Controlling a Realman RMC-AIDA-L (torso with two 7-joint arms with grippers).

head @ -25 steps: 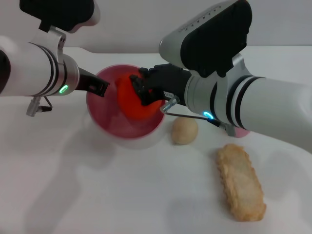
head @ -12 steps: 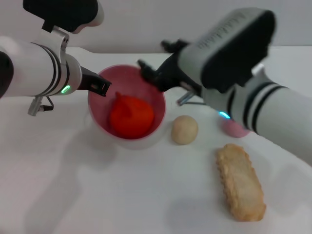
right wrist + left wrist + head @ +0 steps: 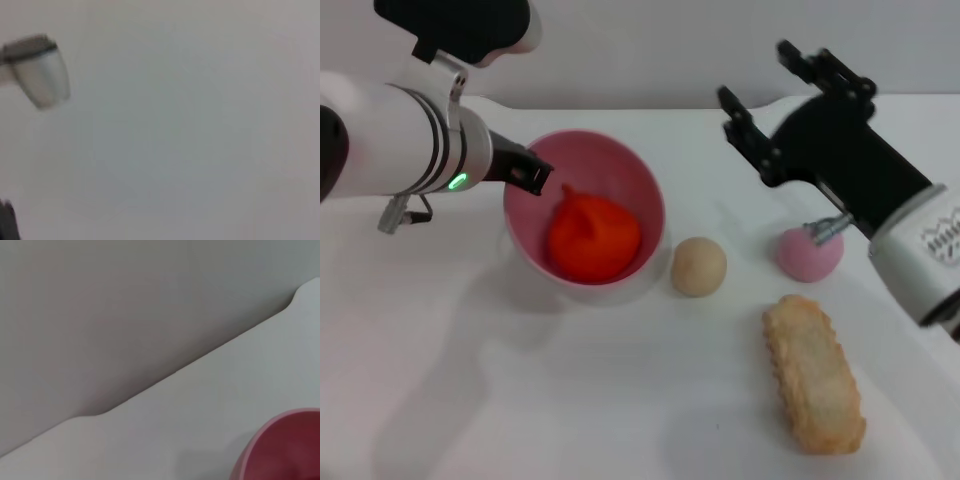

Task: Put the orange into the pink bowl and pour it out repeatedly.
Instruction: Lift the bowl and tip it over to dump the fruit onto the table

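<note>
Pink plastic makes up the one container on the white table [image 3: 570,400]: the pink bowl [image 3: 640,195], round and deep, tipped a little so its open mouth faces partly forward. Inside it lies the orange [image 3: 592,237], a lumpy red-orange toy fruit resting against the lower inner wall, its stem nub pointing up and toward the left rim. Nothing else is in the bowl.

At the bowl's left rim sits the left gripper [image 3: 532,176], its dark tip right at the edge of the pink wall; whether it is pinching the rim or merely touching it I cannot tell. From the left wrist camera only a curved slice of the pink bowl [image 3: 285,450] shows, with bare tabletop and the grey wall behind.

Over on the right, the right gripper [image 3: 782,92] hangs in the air above the table, well apart from the bowl, with its black fingers spread and nothing between them.

Loose on the table outside the bowl: a small beige ball [image 3: 698,266] just beside the bowl's right side, a pink-purple fruit [image 3: 810,254] farther right, partly under the right arm, and a tan crinkled biscuit-shaped piece [image 3: 814,372] nearest the front.
</note>
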